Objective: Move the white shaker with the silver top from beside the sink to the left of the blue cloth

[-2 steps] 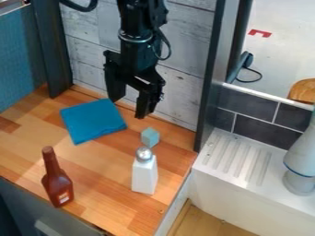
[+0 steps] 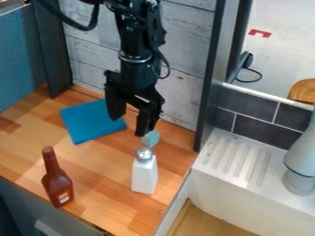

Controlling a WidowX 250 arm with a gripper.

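One wooden counter (image 2: 102, 173) bore the lot. One black gripper (image 2: 130, 125) hung over its far part, released, fingers parted. One flat blue cloth (image 2: 86, 128) lay at far left. One brown bottle (image 2: 57, 184) stood front left; one white, silver-topped bottle (image 2: 144, 176), right. One pale-blue block (image 2: 151, 139) sat just behind it, beside a fingertip.

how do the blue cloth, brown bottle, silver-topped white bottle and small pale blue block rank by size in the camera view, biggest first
1. blue cloth
2. brown bottle and white bottle: too close in area to rank, though the brown bottle looks taller
3. pale blue block, clearly smallest
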